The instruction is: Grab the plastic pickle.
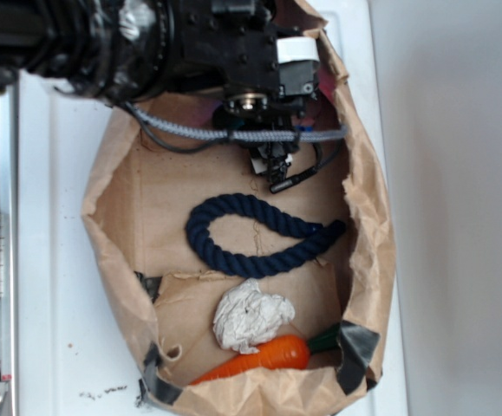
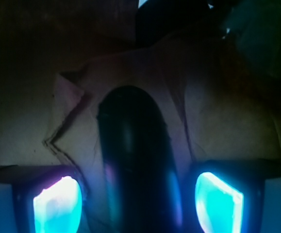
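1. The smooth, glossy, very dark green plastic pickle [image 2: 135, 160] lies directly between the two glowing fingertip pads [image 2: 57, 206] of the black WidowX gripper [image 2: 138, 206], seen from the wrist camera. It is not off to either side of the tool; it sits in the middle of the gap.

2. Its long axis runs straight ahead of the tool, from under the palm outward, crosswise to the line joining the pads. The rounded far end points away from the gripper, toward the creased brown paper ahead; the near end runs out of the bottom of the wrist view.

3. The jaws stand apart, a pad on each flank of the pickle. A thin dark margin shows on each side, though the view is too dim to say for certain that the pads are clear of it. I judge it not yet clamped.

4. In the exterior view the pickle is hidden under the gripper [image 1: 277, 169], which hangs low at the upper end of the crumpled brown paper bag [image 1: 368, 234].

5. Behind the tool's reach, well apart from it, lie a dark navy rope loop [image 1: 255, 238], then a crumpled white paper ball [image 1: 251, 316] and an orange plastic carrot with green top [image 1: 264, 357].

6. Judgement: the coming move is simply to close across the pickle's short width; the alignment looks right for that.
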